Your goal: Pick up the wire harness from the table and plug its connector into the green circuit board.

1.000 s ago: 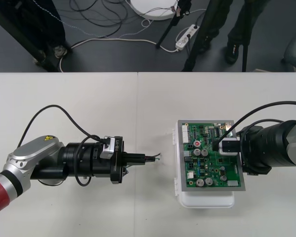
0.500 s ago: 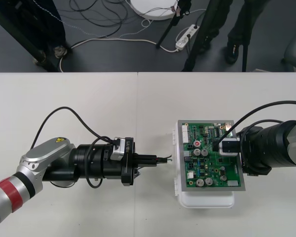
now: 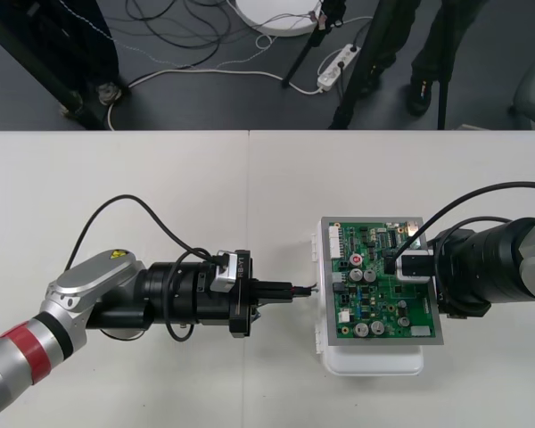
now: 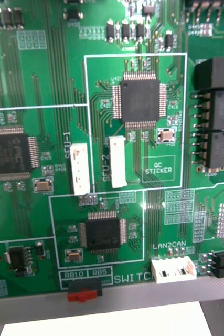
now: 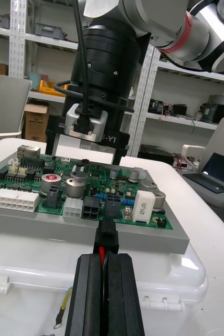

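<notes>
The green circuit board (image 3: 379, 281) lies on its white base (image 3: 374, 361) at the right of the table. My left gripper (image 3: 292, 290) reaches level toward the board's left edge, shut on the wire harness. In the left wrist view its fingers (image 5: 85, 294) press together on red and black wires, and the black plug (image 5: 107, 236) sticks out ahead, its tip at the grey rim of the board (image 5: 80, 184). A yellow-green wire (image 5: 64, 310) hangs beside the fingers. My right arm's gripper body (image 3: 410, 265) is just beyond the board's right edge, with only its camera close above the board (image 4: 138, 105).
Capacitors and a black socket (image 5: 89, 209) stand just behind the board's rim ahead of the plug. The other gripper (image 5: 91, 126) rises beyond the board's far side. The table (image 3: 160, 187) is bare to the left. Cables lie on the dark floor (image 3: 205, 53).
My left gripper has carried the harness rightward, from mid-table up to the board's left edge. The right arm has stayed in place.
</notes>
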`<control>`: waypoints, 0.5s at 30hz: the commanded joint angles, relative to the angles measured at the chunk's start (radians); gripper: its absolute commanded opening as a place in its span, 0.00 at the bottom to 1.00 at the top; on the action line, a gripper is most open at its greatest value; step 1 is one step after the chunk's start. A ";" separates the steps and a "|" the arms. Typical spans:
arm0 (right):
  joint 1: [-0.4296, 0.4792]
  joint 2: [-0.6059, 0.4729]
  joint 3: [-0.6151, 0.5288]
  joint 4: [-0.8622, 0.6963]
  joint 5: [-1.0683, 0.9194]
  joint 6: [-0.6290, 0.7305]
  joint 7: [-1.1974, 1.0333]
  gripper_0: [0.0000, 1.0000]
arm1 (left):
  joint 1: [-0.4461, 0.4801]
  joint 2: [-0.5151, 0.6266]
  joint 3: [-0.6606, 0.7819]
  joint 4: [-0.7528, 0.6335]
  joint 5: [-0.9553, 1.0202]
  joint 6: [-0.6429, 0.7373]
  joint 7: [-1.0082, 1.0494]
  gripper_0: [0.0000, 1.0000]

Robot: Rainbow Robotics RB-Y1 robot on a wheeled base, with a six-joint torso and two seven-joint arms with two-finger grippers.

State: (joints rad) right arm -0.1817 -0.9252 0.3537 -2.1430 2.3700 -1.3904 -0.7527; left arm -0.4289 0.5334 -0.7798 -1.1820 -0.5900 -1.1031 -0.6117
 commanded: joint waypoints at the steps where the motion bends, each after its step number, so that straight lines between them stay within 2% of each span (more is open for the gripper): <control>1: -0.027 -0.035 0.008 -0.005 -0.020 -0.015 0.035 1.00 | -0.010 -0.035 0.028 -0.028 -0.008 0.060 -0.091 0.00; 15: -0.027 -0.038 0.010 -0.005 -0.043 -0.056 0.035 1.00 | -0.016 -0.069 0.028 -0.028 -0.033 0.103 -0.089 0.00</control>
State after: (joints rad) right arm -0.1817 -0.9259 0.3537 -2.1425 2.3397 -1.4358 -0.7527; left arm -0.4289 0.4948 -0.7798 -1.1820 -0.6129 -1.0374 -0.6117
